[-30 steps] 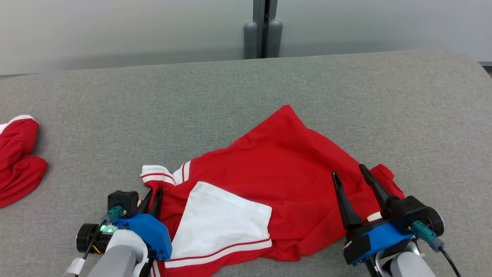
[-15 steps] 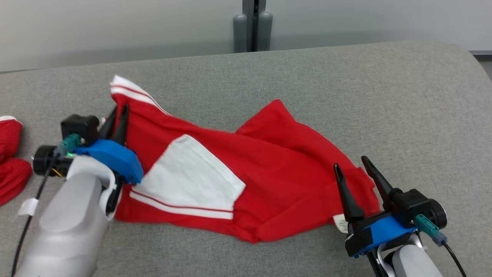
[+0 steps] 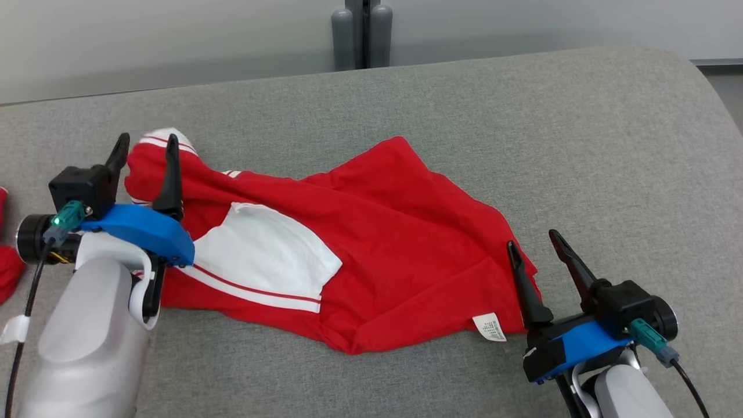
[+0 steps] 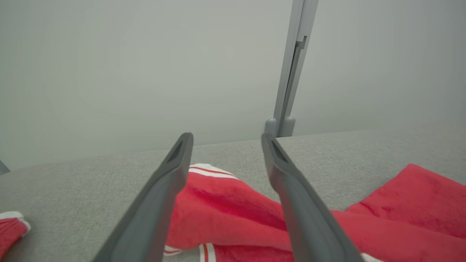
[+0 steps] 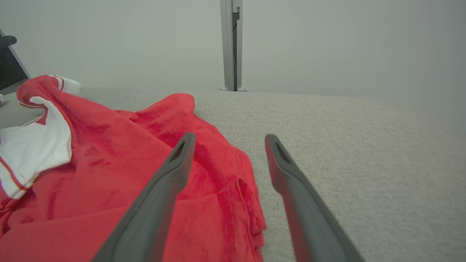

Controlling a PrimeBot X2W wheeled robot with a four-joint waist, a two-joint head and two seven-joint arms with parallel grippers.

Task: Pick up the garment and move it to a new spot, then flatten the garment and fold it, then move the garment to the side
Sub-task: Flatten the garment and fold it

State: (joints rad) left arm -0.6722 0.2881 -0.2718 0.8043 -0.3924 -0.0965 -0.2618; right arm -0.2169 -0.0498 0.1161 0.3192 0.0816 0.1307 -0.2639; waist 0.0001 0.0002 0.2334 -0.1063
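Observation:
The garment (image 3: 371,232) is red with a white panel and white stripes, and lies rumpled across the grey table (image 3: 522,128). Its striped corner is bunched up at the left. My left gripper (image 3: 146,144) stands open over that corner, fingers spread with cloth below and between them; in the left wrist view the garment (image 4: 225,211) lies under the open left gripper (image 4: 225,140). My right gripper (image 3: 533,239) is open at the garment's right edge, near a white label. The right wrist view shows the garment (image 5: 109,163) to the left of the open right gripper (image 5: 228,140).
Another red cloth (image 3: 7,267) lies at the far left edge of the table. A grey post (image 3: 361,32) stands behind the table against a pale wall. Bare grey surface stretches to the right and back of the garment.
The left gripper, shut on the striped corner, carried it up and to the left, dragging the garment leftward, then opened and let the corner drop. The head camera shifted. The right gripper stayed open.

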